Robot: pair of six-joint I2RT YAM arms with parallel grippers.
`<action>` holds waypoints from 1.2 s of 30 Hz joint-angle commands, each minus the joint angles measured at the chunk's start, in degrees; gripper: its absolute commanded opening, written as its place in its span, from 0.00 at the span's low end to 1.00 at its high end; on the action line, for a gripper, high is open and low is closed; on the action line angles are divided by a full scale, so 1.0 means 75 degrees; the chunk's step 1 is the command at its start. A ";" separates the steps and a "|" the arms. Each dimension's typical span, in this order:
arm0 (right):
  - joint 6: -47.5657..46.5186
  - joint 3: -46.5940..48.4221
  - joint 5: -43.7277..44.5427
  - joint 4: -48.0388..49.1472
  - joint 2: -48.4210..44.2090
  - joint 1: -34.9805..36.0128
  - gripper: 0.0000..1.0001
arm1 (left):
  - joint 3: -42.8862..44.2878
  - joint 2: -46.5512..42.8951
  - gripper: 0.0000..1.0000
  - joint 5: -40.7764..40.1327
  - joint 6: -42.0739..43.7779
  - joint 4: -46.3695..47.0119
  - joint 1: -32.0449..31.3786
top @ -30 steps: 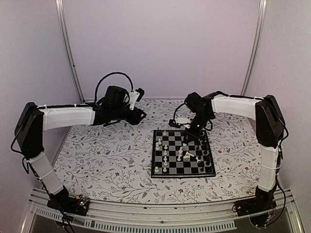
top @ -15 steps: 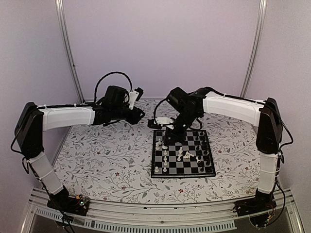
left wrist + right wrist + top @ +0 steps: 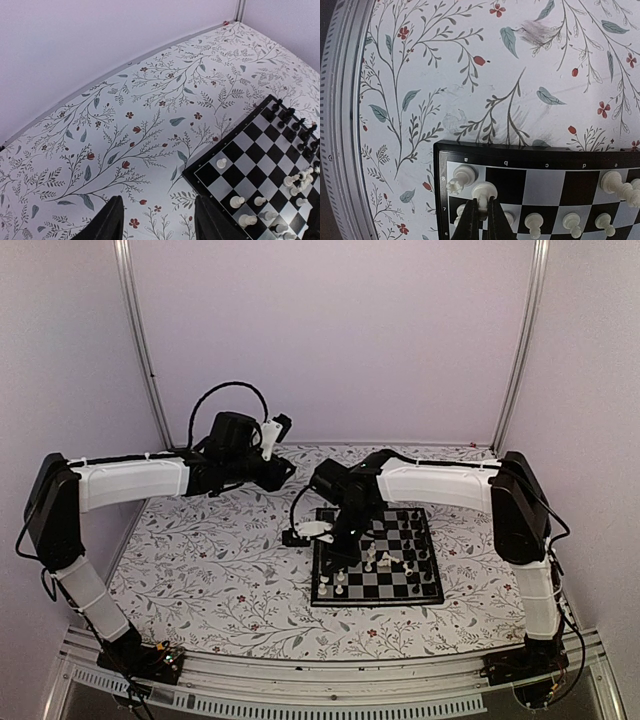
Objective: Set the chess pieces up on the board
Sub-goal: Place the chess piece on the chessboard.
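placement in hand: our right jaws pinch a white piece (image 3: pixel 484 190) on the board (image 3: pixel 520 156), at its corner. left jaws hang spread, empty, over the worktop (image 3: pixel 75 165) beside the board. next, we judge: seat it upright, then release.

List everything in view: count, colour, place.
board: 1, black and pale checks, on the table right of centre
white chess pieces: several, count unclear, mostly on the board's left side
black chess pieces: several, count unclear, along the board's right side
held white piece: 1, white, near a board corner
table: 1, white floral print, under everything
walls: pale lilac, behind and at the sides
left pincer: 1, black, open and empty, over the table left of the board
right pincer: 1, black, shut on the held white piece
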 commanded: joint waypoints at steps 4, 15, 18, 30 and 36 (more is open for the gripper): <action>0.0194 0.0300 0.0374 0.0025 0.0299 0.0037 0.07 | 0.0064 -0.0197 0.50 -0.0024 0.0099 -0.0015 0.0049; 0.0227 0.0265 0.0403 0.0209 0.0513 0.0037 0.13 | 0.0088 -0.0136 0.50 0.0023 0.0110 -0.0061 0.0048; 0.0262 0.0265 0.0466 0.0206 0.0465 0.0045 0.23 | 0.0094 -0.0128 0.50 0.0023 0.0111 -0.0062 0.0049; 0.0244 0.0029 -0.0084 -0.0329 -0.0778 -0.0427 0.36 | 0.0111 -0.0070 0.50 0.0105 0.0122 -0.0087 0.0049; 0.0564 -0.0662 0.0483 0.0105 -0.1121 -0.1472 0.35 | 0.0123 -0.0048 0.50 0.0138 0.0122 -0.0085 0.0049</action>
